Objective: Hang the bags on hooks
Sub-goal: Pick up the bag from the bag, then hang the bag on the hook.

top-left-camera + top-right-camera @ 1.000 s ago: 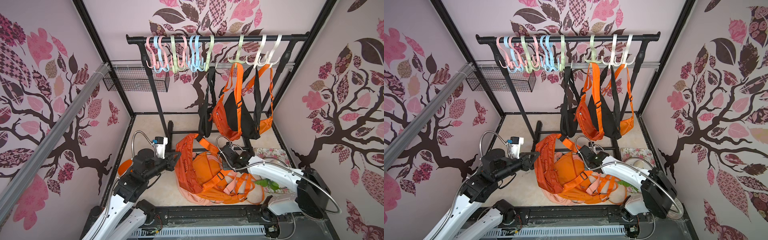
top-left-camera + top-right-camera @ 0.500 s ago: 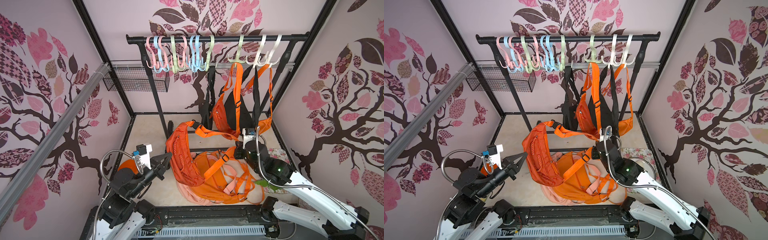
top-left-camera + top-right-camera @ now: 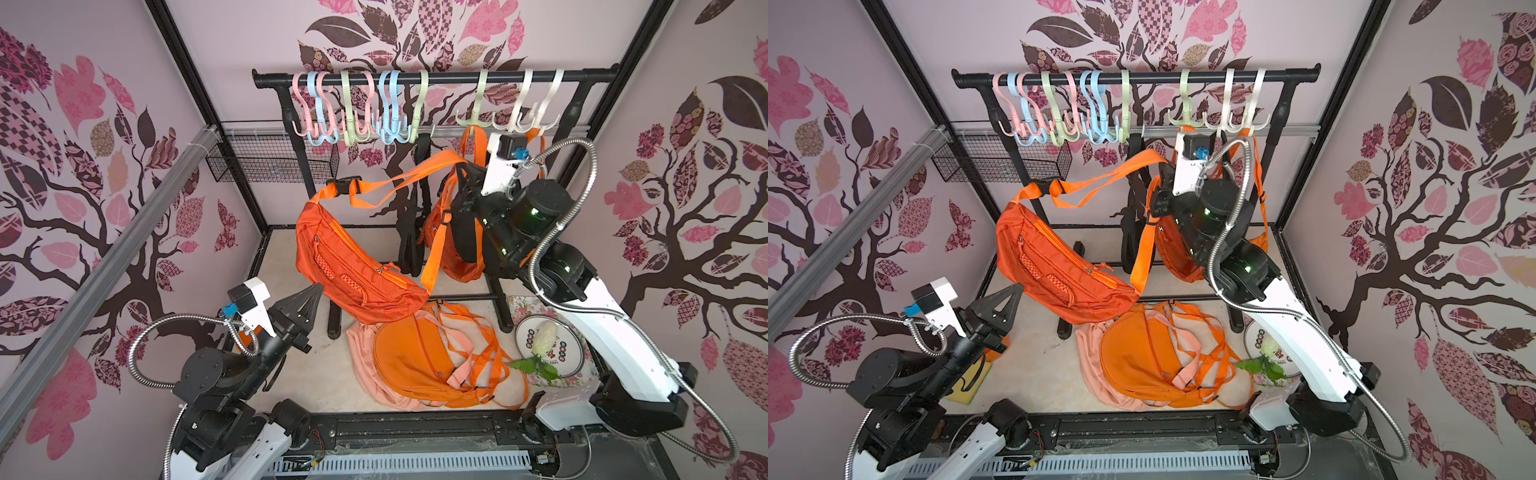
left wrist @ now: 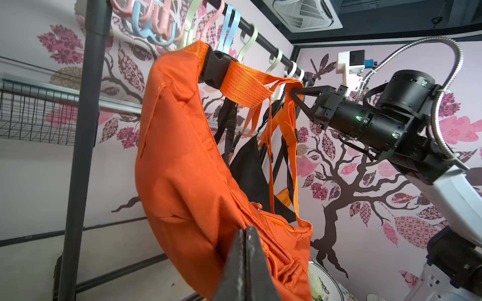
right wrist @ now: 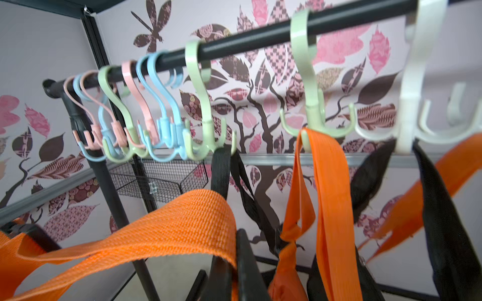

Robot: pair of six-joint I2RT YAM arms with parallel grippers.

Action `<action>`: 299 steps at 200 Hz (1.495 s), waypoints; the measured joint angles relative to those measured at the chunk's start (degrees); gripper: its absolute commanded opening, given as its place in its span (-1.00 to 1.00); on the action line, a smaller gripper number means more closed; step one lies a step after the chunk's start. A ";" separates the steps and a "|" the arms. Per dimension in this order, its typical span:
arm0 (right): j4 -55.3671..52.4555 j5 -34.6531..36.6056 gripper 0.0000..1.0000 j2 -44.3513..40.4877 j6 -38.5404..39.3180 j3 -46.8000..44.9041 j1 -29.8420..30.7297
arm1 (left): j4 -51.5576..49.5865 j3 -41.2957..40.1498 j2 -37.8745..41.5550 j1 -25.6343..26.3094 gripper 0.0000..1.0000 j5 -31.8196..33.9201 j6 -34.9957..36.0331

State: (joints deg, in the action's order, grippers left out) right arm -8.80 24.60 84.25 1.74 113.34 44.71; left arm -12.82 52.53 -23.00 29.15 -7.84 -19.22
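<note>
Strap (image 3: 415,168) of orange cloth bag (image 3: 353,266), pinched tight in right end effector (image 4: 293,92), must lift over pale green plastic hook (image 3: 474,117) at 12 o'clock.

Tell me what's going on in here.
The right gripper is shut on the orange webbing strap of an orange nylon waist bag, holding it in the air below the black rail of pastel plastic hooks. The strap is not yet over any hook. The left gripper is shut and empty, low beside the bag. An orange backpack lies on the floor.
</note>
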 measured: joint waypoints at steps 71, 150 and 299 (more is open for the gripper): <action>-5.86 -2.73 -1.00 26.97 9.35 41.55 0.07 | 1.57 2.91 -5.55 0.00 -1.00 0.04 1.77; -1.27 0.15 -1.00 30.84 17.84 40.30 -2.47 | -1.51 9.29 -13.03 0.00 -1.00 -0.07 2.78; -4.98 0.37 -1.00 27.23 16.35 13.42 -7.30 | -6.62 9.18 -18.45 0.04 -1.00 -2.12 -0.50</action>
State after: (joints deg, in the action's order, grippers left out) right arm -13.78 24.97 111.48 18.09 126.76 37.41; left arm -19.44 61.71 -41.45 29.19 -9.96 -19.73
